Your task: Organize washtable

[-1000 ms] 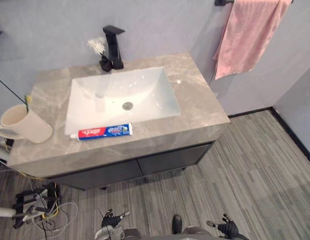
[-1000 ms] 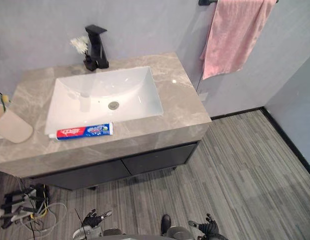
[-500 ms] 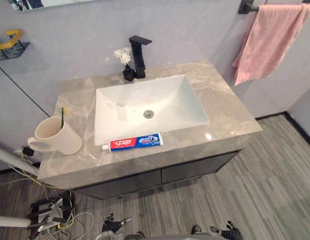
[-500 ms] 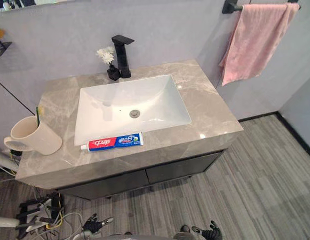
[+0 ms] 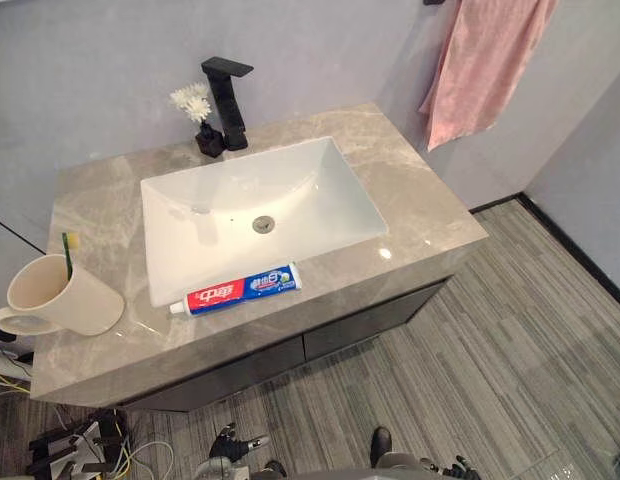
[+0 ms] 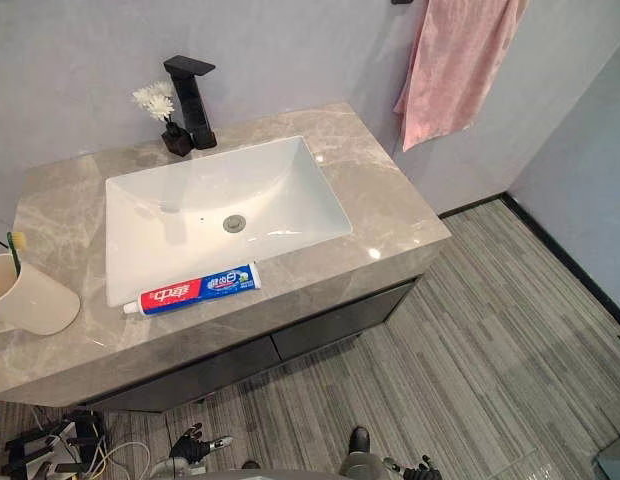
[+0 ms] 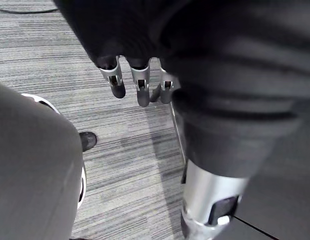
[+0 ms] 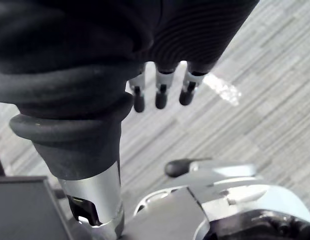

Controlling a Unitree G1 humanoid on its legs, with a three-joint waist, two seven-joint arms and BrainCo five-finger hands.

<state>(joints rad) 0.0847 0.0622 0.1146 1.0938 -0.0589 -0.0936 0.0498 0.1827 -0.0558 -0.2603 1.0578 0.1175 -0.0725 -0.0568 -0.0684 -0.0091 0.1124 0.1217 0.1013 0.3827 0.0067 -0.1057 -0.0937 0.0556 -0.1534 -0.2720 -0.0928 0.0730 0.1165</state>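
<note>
Both hands hung low over the floor, loose and holding nothing: the left hand [image 7: 116, 82] and the right hand [image 8: 161, 95]. Nothing looked tidied yet. The toothpaste [image 5: 236, 290] lay flat at six o'clock of the sink [image 5: 320, 190]. The cup [image 5: 65, 300] with its toothbrush [image 5: 67, 250] sat at eight o'clock.

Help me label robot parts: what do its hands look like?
Both match. The left hand and right hand have slim silver fingers ending in rounded dark tips, emerging from a dark, finely ribbed cover over the hand's back and wrist.
</note>
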